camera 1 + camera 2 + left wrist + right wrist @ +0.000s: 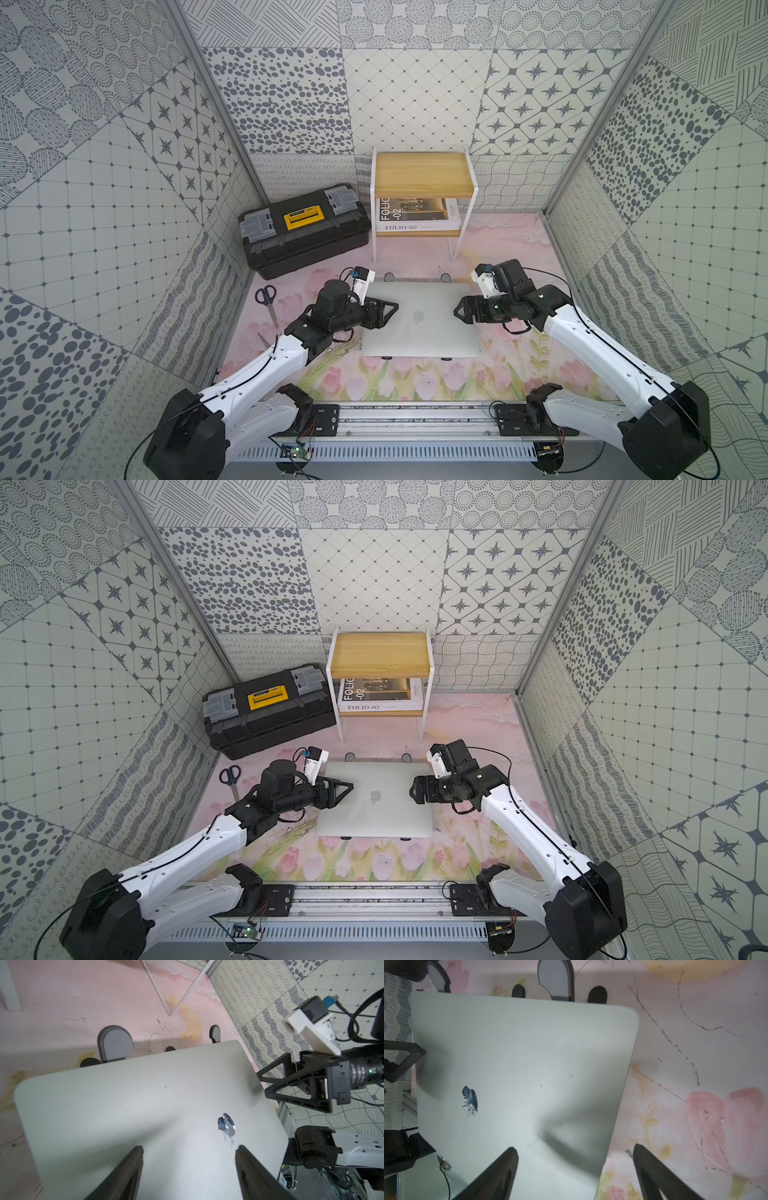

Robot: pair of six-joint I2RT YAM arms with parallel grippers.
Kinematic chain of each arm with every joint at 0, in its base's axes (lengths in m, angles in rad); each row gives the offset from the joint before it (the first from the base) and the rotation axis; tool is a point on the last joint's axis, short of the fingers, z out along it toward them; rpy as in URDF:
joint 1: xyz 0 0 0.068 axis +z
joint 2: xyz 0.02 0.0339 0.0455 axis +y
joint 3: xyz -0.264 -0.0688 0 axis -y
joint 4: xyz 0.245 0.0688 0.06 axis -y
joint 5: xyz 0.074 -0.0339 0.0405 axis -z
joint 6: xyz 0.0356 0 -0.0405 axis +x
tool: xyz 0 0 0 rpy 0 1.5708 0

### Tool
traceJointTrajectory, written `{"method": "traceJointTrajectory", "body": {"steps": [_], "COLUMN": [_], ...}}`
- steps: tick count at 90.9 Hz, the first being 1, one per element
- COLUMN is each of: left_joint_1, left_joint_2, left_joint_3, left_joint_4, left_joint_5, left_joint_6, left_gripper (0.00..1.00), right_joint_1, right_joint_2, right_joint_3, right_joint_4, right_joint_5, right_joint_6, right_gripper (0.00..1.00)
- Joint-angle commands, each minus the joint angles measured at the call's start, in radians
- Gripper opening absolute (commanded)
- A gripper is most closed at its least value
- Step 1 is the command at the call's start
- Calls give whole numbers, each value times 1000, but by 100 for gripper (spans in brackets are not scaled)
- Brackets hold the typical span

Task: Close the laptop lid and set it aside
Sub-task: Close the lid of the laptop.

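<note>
The laptop (419, 328) lies in the middle of the tabletop (519, 249), with the laptop lid (440, 299) shut and the apple logo (418, 316) facing up. At the far edge, a book (401, 227) under the wooden shelf (424, 174) reads "FOLIO-02". Small print on the motor (355, 1076) behind the right arm's fingers seems to read "DAMIAO". The left gripper (189, 1149) and the right gripper (575, 1149) are over the lid's two sides, fingers spread, holding nothing. The tabletop has a pink tulip print. Grey-white patterned walls (104, 208) enclose it.
</note>
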Motion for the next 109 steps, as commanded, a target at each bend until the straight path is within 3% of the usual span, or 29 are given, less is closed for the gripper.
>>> {"method": "traceJointTrajectory", "body": {"steps": [1,12,21,34,46,62,109], "left_joint_1": [1,2,5,22,91,147,146], "left_joint_2": [33,18,-12,-60,-89,-87,-88], "left_joint_3": [-12,-4,2,11,8,-30,-121], "left_joint_4": [-147,-160,-176,-215,-236,-220,-217], "left_joint_5": [-52,-56,-62,-51,25,103,69], "left_joint_6": [-29,-29,-31,-29,-46,-69,-71], "left_gripper": [74,74,74,75,76,75,68], "right_joint_1": [5,3,-12,-105,-125,-123,-24], "right_joint_2": [17,-13,-84,-172,-214,-155,-62], "right_joint_3": [-16,-9,-20,-55,-60,-86,-132], "right_joint_4": [56,59,59,90,97,101,144], "right_joint_5": [40,105,233,64,-53,-169,-10], "right_joint_6": [-9,4,101,99,72,53,21], "right_gripper": [92,97,97,97,97,96,87]}}
